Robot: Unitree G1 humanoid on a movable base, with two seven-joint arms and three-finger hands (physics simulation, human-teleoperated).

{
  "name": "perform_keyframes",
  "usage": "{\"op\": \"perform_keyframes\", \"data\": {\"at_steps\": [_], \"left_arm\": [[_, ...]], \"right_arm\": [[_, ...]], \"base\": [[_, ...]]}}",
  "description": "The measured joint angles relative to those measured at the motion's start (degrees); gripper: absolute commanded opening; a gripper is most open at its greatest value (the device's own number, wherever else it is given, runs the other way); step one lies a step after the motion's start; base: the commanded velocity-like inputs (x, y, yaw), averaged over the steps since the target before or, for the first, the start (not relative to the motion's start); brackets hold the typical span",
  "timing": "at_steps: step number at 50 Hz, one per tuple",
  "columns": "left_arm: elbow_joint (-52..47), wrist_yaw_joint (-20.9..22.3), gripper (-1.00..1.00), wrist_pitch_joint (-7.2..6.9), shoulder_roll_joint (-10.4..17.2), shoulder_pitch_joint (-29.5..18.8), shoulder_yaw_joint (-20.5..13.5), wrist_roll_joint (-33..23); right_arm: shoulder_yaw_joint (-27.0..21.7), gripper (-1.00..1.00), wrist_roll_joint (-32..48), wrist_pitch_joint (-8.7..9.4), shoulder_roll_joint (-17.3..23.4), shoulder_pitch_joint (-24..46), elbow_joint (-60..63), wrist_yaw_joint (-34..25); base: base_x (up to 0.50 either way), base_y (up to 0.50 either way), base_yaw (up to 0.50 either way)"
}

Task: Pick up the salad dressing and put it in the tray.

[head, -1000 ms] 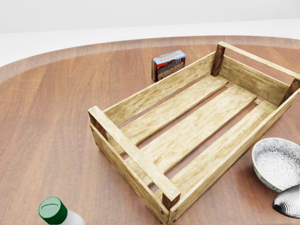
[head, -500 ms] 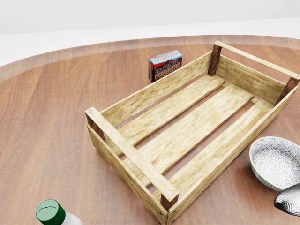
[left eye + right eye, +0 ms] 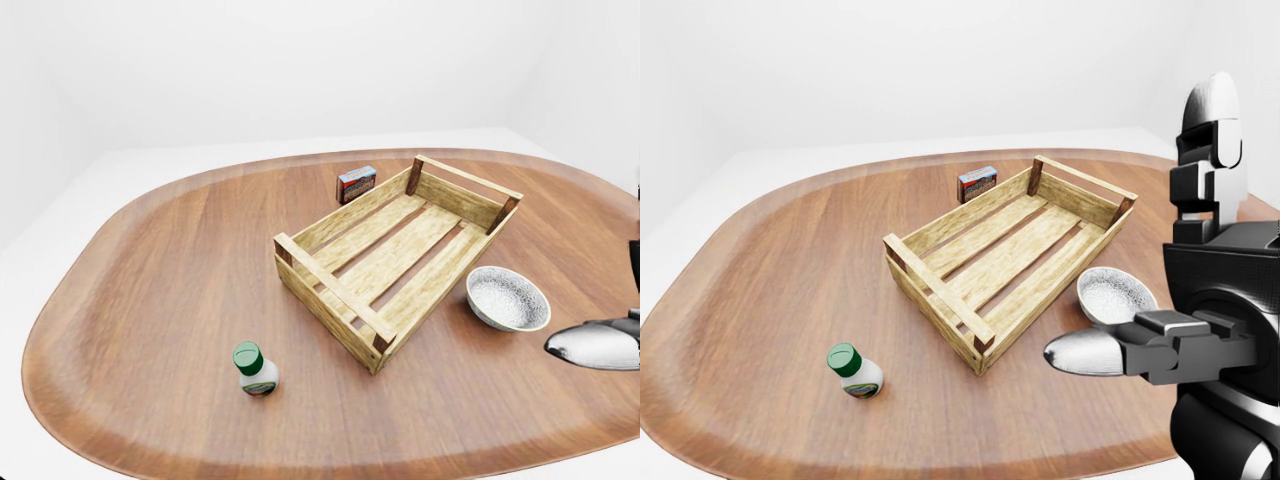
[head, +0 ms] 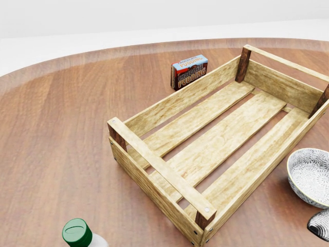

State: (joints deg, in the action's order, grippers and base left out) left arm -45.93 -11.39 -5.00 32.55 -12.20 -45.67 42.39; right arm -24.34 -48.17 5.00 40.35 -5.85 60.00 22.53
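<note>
Right hand [image 3: 1200, 300] raised at the right edge of the right-eye view, fingers [image 3: 1095, 352] spread wide, holding and touching nothing. Salad dressing [image 3: 255, 369] stands upright on the table [image 3: 150, 300], well apart from that hand and near the tray [image 3: 390, 255], outside it.

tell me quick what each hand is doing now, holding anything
Left hand: not in any view.
Right hand: fingers spread open, holding nothing, raised right of the bowl.
</note>
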Motion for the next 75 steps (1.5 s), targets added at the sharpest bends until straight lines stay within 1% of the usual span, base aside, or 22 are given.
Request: {"op": "perform_keyframes", "data": {"at_steps": [5, 11, 18, 24, 31, 35, 37, 40, 43, 46, 48, 51, 54, 57, 61, 65, 68, 72, 75], "left_arm": [[0.07, 0.02, 1.0, 0.0, 0.02, -0.03, 0.02, -0.06], [0.12, 0.08, 1.0, 0.0, -0.01, -0.05, 0.11, -0.21], [0.08, 0.2, 1.0, 0.0, -0.11, -0.04, 0.16, -0.34], [0.07, 0.33, 1.0, 0.0, -0.19, 0.02, 0.13, -0.46], [0.08, 0.48, 1.0, 0.0, -0.34, 0.04, 0.26, -0.76], [0.15, 0.55, 1.0, 0.0, -0.37, 0.01, 0.25, -0.85], [0.2, 0.54, 1.0, 0.0, -0.39, -0.01, 0.32, -0.96], [0.27, 0.51, 1.0, 0.0, -0.44, -0.06, 0.46, -1.13], [0.36, 0.49, 1.0, 0.0, -0.48, -0.12, 0.51, -1.22], [0.44, 0.48, 1.0, 0.0, -0.5, -0.17, 0.51, -1.25], [0.49, 0.48, 1.0, 0.0, -0.49, -0.19, 0.49, -1.24], [0.6, 0.47, 1.0, 0.0, -0.45, -0.22, 0.42, -1.17], [0.72, 0.44, 1.0, 0.0, -0.41, -0.23, 0.39, -1.13], [0.81, 0.4, 1.0, 0.0, -0.38, -0.25, 0.38, -1.05], [0.99, 0.34, 1.0, 0.0, -0.29, -0.28, 0.34, -0.94], [1.17, 0.28, 1.0, 0.0, -0.14, -0.3, 0.2, -0.74], [1.32, 0.2, 1.0, 0.0, 0.05, -0.34, 0.04, -0.52], [1.51, 0.09, 1.0, 0.0, 0.28, -0.33, -0.14, -0.25], [1.64, 0.01, 1.0, 0.0, 0.41, -0.32, -0.22, -0.07]], "right_arm": [[-0.6, 1.0, 1.76, 0.0, -3.12, 0.29, 0.0, -2.34], [-0.06, 1.0, 5.43, 0.0, -7.19, 0.75, 0.0, -6.01], [1.26, 1.0, 7.73, 0.0, -8.78, 1.3, 0.0, -7.47], [0.58, 1.0, 7.02, 0.0, -7.96, 1.43, 0.0, -6.65], [-3.62, 1.0, 0.82, 0.0, -4.1, 0.15, 0.0, -3.82], [-3.43, 1.0, -0.74, 0.0, -1.94, -0.3, 0.0, -2.5], [-1.81, 1.0, -0.65, 0.0, -0.52, 0.02, 0.0, -1.94], [3.1, 1.0, -0.08, 0.0, 1.88, 1.72, -0.01, -0.6], [11.28, 1.0, 1.72, 0.0, 3.59, 4.99, -0.01, 1.17], [20.55, 1.0, 4.85, 0.0, 3.72, 8.67, -0.02, 2.7], [25.62, 1.0, 8.96, 0.0, -0.13, 13.15, -3.44, 0.98], [31.11, 1.0, 18.11, 0.0, -8.17, 18.55, -8.45, -4.75], [35.17, 1.0, 27.87, 0.0, -16.12, 22.93, -12.52, -11.87], [38.44, 1.0, 37.13, 0.0, -23.43, 25.9, -16.38, -19.3], [42.53, 1.0, 48.44, 0.0, -31.79, 28.09, -20.96, -28.79], [46.2, 1.0, 58.34, 0.0, -38.71, 28.46, -25.09, -37.26], [48.6, 1.0, 64.66, 0.0, -43.0, 28.05, -27.96, -42.83], [51.65, 1.0, 71.74, 0.0, -47.72, 27.09, -31.42, -49.72], [54.12, 1.0, 76.37, 0.0, -50.47, 26.09, -34.01, -54.49]], "base": [[0.0, 0.0, 0.0], [0.48, -0.05, 0.0], [0.5, -0.05, 0.0], [0.25, -0.03, 0.0], [0.0, 0.0, 0.0], [0.0, 0.0, 0.0], [0.0, 0.0, 0.0], [0.0, 0.0, 0.0], [0.0, 0.0, 0.0], [0.0, 0.0, 0.0], [0.0, 0.0, 0.0], [0.0, 0.0, 0.0], [0.0, 0.0, 0.0], [0.0, 0.0, 0.0], [0.0, 0.0, 0.0], [0.0, 0.0, 0.0], [0.0, 0.0, 0.0], [0.0, 0.0, 0.0], [0.0, 0.0, 0.0]]}}
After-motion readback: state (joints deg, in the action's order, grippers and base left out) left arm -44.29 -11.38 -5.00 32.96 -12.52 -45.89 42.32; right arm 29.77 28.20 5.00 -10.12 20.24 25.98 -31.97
